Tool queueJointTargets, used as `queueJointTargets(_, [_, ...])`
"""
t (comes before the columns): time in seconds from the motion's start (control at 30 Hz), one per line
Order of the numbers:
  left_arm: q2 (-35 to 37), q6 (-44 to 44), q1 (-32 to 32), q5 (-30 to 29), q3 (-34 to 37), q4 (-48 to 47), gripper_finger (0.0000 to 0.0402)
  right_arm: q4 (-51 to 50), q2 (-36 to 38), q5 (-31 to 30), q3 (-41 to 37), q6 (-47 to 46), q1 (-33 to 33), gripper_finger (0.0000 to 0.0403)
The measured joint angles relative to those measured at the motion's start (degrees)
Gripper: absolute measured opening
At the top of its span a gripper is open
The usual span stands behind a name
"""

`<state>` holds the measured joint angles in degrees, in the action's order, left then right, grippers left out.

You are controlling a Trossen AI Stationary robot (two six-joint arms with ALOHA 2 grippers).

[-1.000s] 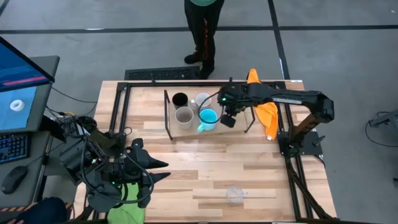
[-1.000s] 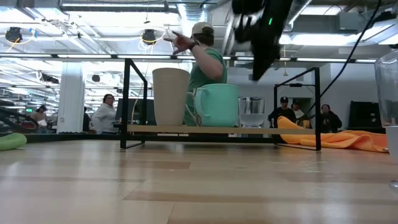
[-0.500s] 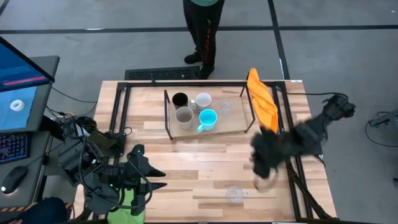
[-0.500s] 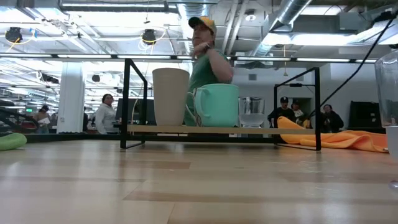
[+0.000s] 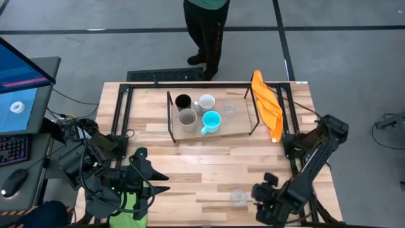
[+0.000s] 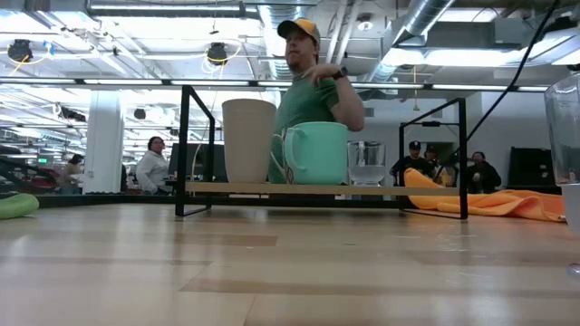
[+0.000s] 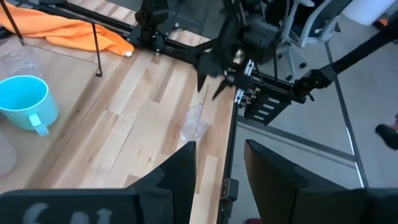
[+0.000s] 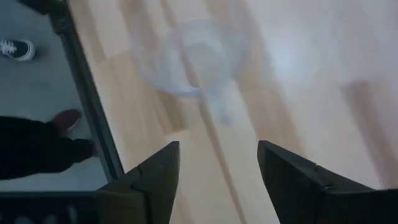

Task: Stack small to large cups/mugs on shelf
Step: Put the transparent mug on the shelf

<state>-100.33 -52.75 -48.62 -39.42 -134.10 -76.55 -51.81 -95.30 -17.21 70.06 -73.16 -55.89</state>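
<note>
The shelf (image 5: 240, 123) stands far of the table's middle. On its board stand a black cup (image 5: 183, 101), a white mug (image 5: 206, 101), a grey-beige cup (image 5: 187, 117), a blue mug (image 5: 211, 120) and a clear glass (image 5: 228, 107). A second clear glass (image 5: 238, 197) stands on the tabletop near the table's near edge. My right gripper (image 5: 258, 191) hangs just to its right, open, with the glass (image 8: 193, 56) ahead of its fingers and apart from them. My left gripper (image 5: 159, 182) waits near the near left corner, open and empty.
An orange cloth (image 5: 269, 104) lies beside the shelf's right end and over the black frame rail. A person (image 5: 205, 31) stands beyond the far edge. A green object (image 5: 133, 212) lies under my left arm. Bare wood lies between the shelf and the loose glass.
My right gripper has left the space above the shelf's right part, swung toward the table's near edge and come down beside the loose clear glass. The clear glass on the shelf stays standing where the gripper was. The person behind the table has shifted.
</note>
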Motion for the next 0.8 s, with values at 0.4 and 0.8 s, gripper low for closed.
queueJointTargets(0.4, [0.0, -1.7, -0.6, 0.0, 0.0, 0.3, 0.0126, 7.4, -7.2, 0.7, -0.2, 10.3, 3.6, 0.0223])
queueJointTargets(0.8, [0.0, -2.4, -1.5, -0.1, 0.0, 1.1, 0.0126, 10.7, -7.1, 4.5, -0.2, 12.3, 4.7, 0.0025])
